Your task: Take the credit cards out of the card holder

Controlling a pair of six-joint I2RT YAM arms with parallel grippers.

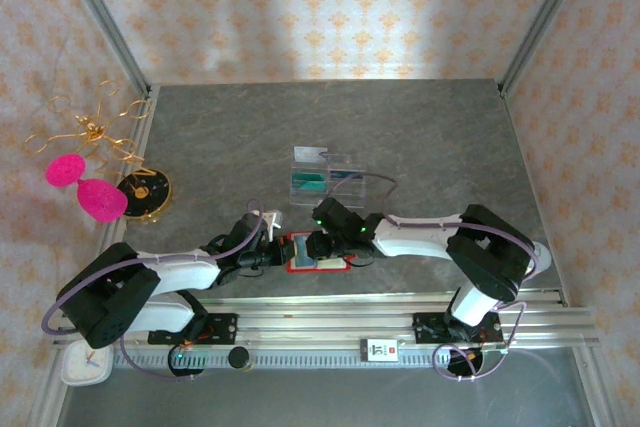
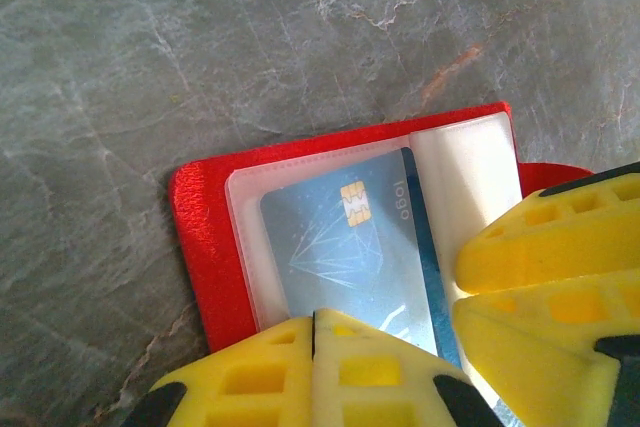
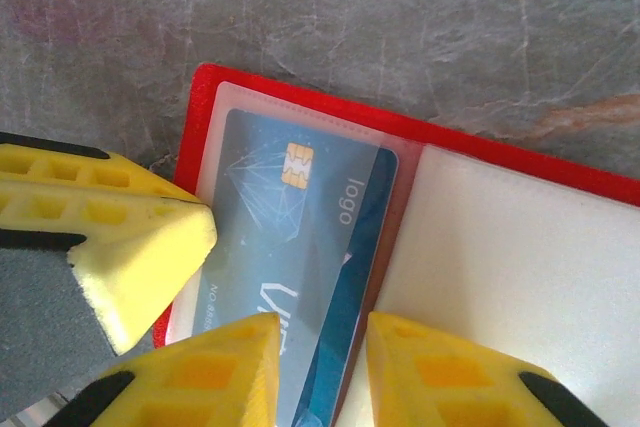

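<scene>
Red wallet (image 1: 318,252) open at table's 6 o'clock, 1 blue card (image 2: 345,247) not yet out (teal card (image 1: 308,184) in tray (image 1: 345,169) at centre). Left gripper (image 2: 315,332) closed on wallet edge; right gripper (image 3: 320,332) narrowly apart over blue card.

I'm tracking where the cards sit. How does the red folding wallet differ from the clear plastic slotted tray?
The red folding wallet lies open and flat; the clear plastic slotted tray sits farther back on the grey table. The wallet is opaque, the tray see-through. The wallet shows a pale blue chip card, the tray a teal card. Both hold cards.
</scene>
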